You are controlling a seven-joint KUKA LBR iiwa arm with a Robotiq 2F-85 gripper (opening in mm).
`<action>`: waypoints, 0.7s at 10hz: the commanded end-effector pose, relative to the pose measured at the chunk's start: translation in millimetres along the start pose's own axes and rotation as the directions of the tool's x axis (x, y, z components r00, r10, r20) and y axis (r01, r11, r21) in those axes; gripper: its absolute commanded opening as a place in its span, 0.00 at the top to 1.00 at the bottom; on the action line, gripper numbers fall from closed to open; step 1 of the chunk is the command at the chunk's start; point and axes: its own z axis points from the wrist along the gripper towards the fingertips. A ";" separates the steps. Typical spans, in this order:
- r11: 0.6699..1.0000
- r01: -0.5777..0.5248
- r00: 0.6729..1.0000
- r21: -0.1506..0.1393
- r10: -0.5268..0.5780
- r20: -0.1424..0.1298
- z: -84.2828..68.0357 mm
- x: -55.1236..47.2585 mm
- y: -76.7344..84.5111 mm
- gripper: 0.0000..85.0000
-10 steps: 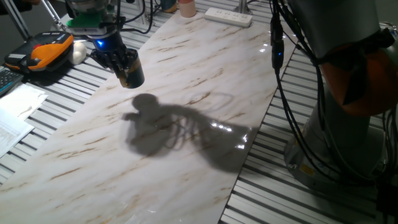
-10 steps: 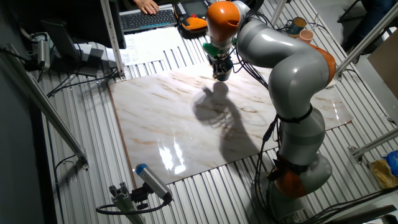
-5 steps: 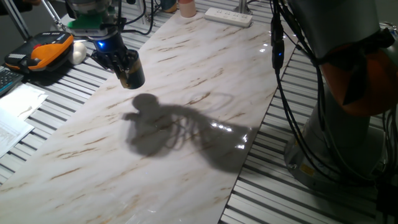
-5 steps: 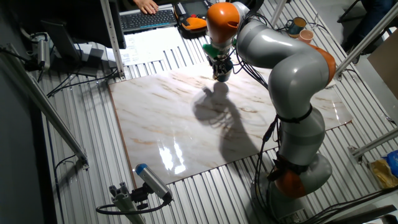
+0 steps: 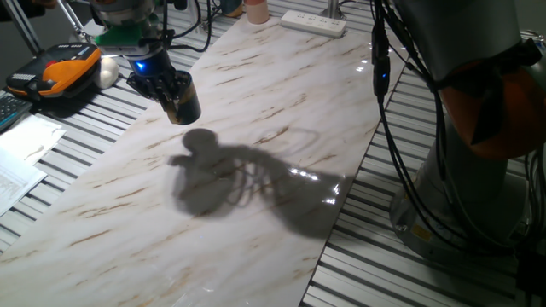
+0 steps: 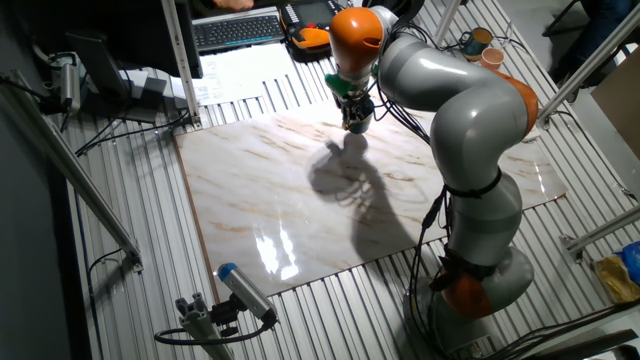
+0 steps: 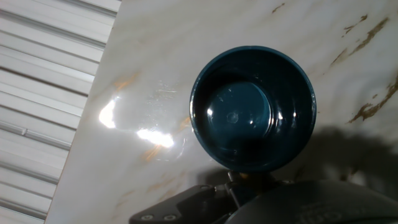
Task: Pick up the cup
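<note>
The cup [image 5: 182,104] is a small dark navy-blue mug with a gold band, and it hangs in the air above the marble tabletop [image 5: 281,128] near its far left edge. My gripper [image 5: 173,92] is shut on the cup, gripping it from above at one side. In the other fixed view the cup [image 6: 356,118] is a small dark shape under the orange wrist. From the hand view I look straight into the cup's [image 7: 252,109] empty dark-blue inside, with marble below it. Its handle is hidden.
A pale pink cup [image 5: 254,10] and a white power strip [image 5: 314,22] sit at the far end of the tabletop. An orange-and-black device [image 5: 61,70] and papers [image 5: 21,162] lie off the left edge. A keyboard [image 6: 235,30] lies beyond the table. The arm's base [image 6: 480,280] stands at the right.
The gripper and the cup in it have shifted slightly down toward the marble. The grip is unchanged.
</note>
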 end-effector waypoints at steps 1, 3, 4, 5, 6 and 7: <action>1.000 0.002 1.000 -0.002 -0.002 -0.001 0.4 -0.5 -0.8 1.00; 1.000 0.002 1.000 0.003 -0.002 0.004 0.1 -0.4 -0.8 1.00; 1.000 0.003 1.000 -0.008 -0.003 -0.008 0.7 -0.6 -1.4 1.00; 1.000 0.008 1.000 -0.016 -0.008 -0.014 2.8 0.4 -2.4 1.00; 1.000 0.010 1.000 -0.016 -0.010 -0.014 4.8 1.4 -3.6 1.00; 1.000 0.010 1.000 -0.015 -0.010 -0.012 4.1 1.1 -3.6 1.00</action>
